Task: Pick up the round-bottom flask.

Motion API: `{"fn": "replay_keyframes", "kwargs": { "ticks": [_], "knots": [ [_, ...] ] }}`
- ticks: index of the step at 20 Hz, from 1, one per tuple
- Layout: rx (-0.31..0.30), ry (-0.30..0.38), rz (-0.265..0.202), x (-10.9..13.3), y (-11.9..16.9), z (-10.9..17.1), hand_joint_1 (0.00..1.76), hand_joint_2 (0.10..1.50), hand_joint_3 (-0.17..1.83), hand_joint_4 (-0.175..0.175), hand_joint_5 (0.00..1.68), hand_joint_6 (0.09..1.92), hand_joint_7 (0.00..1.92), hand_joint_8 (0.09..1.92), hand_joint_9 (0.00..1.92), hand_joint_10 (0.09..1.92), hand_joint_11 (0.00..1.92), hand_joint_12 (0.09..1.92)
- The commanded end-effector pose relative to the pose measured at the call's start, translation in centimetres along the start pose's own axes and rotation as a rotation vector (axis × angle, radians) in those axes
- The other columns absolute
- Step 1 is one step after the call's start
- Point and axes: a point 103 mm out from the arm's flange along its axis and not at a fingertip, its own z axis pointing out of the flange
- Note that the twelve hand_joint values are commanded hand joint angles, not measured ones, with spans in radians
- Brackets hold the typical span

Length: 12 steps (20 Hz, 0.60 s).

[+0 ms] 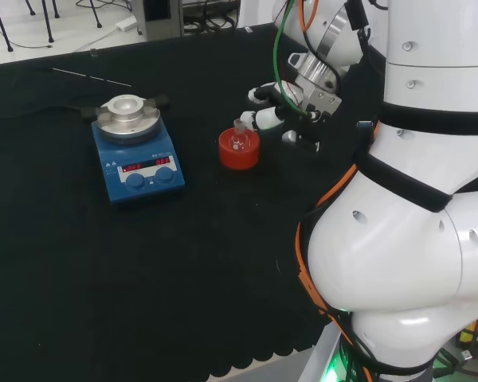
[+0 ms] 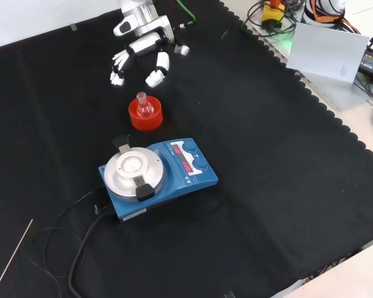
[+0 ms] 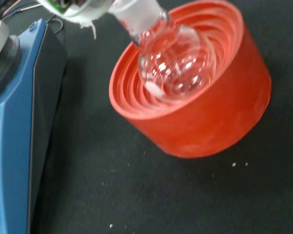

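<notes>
A small clear round-bottom flask (image 1: 239, 137) (image 2: 143, 107) (image 3: 173, 63) sits upright in a red ribbed ring stand (image 1: 239, 151) (image 2: 145, 116) (image 3: 205, 112) on the black cloth. The hand (image 1: 283, 111) (image 2: 143, 53) hovers just to the right of the stand in the head view, and beyond it in the front view. Its fingers (image 2: 158, 69) are partly curled and spread, pointing toward the flask, apart from it and holding nothing. In the wrist view the flask's bulb rests in the ring's ribbed hollow.
A blue hotplate stirrer (image 1: 135, 151) (image 2: 155, 174) (image 3: 14, 136) with a round metal top stands to the left of the stand in the head view. Its black cable (image 2: 81, 236) trails across the cloth. A thin rod (image 1: 92, 78) lies farther back. The arm's white links (image 1: 414, 199) fill the right.
</notes>
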Motion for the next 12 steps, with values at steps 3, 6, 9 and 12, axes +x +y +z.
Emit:
{"fn": "replay_keyframes", "kwargs": {
  "ticks": [3,6,9,12],
  "knots": [
    [0.011,0.033,-0.010,-1.4,0.3,2.1,0.84,0.60,0.75,-0.001,0.55,0.09,0.27,0.60,0.39,0.62,0.00,1.33],
    [0.011,0.052,-0.015,-1.6,0.4,2.5,0.84,0.60,0.75,0.000,0.55,0.09,0.27,0.60,0.39,0.62,0.00,1.33],
    [-0.002,0.064,-0.027,-1.7,0.5,2.8,0.84,0.60,0.75,0.001,0.54,0.09,0.27,0.60,0.39,0.62,0.00,1.32],
    [-0.014,0.079,-0.029,-1.8,0.5,3.0,0.84,0.59,0.76,0.001,0.54,0.09,0.27,0.59,0.39,0.62,0.00,1.32]
  ]
}}
